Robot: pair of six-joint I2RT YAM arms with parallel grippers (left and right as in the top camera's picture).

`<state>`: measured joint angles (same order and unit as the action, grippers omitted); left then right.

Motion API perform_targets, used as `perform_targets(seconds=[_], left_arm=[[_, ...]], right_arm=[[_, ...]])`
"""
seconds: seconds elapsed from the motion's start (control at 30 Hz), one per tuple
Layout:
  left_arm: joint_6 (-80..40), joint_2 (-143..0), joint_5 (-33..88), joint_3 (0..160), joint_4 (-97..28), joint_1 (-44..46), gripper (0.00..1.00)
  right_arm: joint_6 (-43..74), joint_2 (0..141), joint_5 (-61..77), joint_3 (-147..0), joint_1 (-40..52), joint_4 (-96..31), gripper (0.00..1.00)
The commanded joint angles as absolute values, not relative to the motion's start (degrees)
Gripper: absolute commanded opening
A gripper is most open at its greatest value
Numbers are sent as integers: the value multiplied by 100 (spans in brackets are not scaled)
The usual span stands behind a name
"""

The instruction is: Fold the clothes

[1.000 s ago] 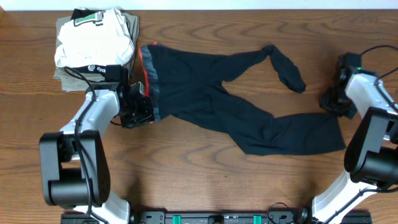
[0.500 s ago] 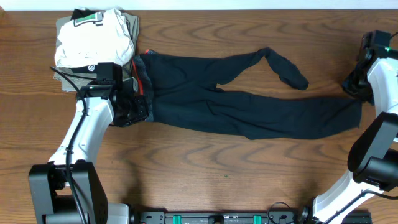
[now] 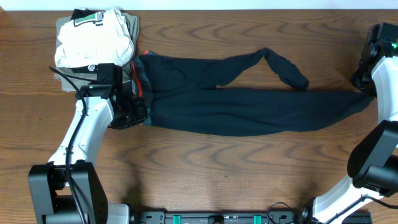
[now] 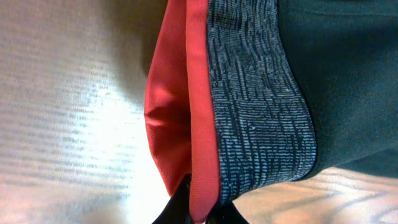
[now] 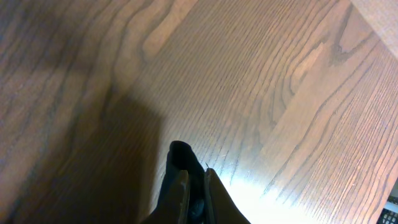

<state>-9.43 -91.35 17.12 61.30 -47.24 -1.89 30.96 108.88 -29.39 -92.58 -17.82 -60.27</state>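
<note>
The clothes, black long-legged pants [image 3: 249, 115], lie stretched across the table from left to right. The grey waistband [image 4: 261, 112] with its red lining [image 4: 177, 106] is at the left end. There my left gripper [image 3: 138, 113] is shut on the waistband's edge; in the left wrist view the red hem runs between its fingertips [image 4: 199, 214]. The lower leg is pulled straight to the far right, where my right gripper [image 3: 367, 93] pinches the cuff [image 5: 181, 155] between its fingers [image 5: 196, 193]. The upper leg [image 3: 283, 68] lies bent, its end loose.
A stack of folded garments [image 3: 93, 43], a white one on top, sits at the back left, touching the waistband end. Bare wooden table [image 3: 224, 168] lies in front of the pants. The table's far edge runs just beyond the stack.
My right gripper has moved out to the right, drawing the lower leg from a slant into a straight line. The left gripper shifted slightly left with the waistband.
</note>
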Motion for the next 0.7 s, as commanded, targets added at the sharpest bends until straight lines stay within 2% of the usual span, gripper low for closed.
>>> perform_targets(seconds=[0.0,0.03,0.07,0.13,0.2,0.37,0.67], left_arm=[[-1009,-8886,1577,6372,-4963,-224,7],[-1009,-8816,1575,6372,-4995,-224,13],[-1009,-8759,1575,6372,-5002,-224,29],[-1011,-8643,1531,6375,-4980,-224,54],[-1011,-8514,1490,6377,-5000,-224,68],[-1013,-8036,1487,6377,-5087,-224,79],[-1057,-6969,1494,6377,-5502,-217,79]], right_arm=[[3057,10746,-3131,-9380,-1761,-6007,10],[3057,10746,-3085,-9380,-1758,-6023,16],[3037,10746,-2995,-9380,-1756,-6036,26],[2947,10746,-2829,-9380,-1754,-6036,43],[2952,10746,-2775,-9380,-1737,-6088,47],[2974,10617,-2679,-9380,-1511,-6296,48],[3232,9636,-2381,-9380,-797,-6864,48]])
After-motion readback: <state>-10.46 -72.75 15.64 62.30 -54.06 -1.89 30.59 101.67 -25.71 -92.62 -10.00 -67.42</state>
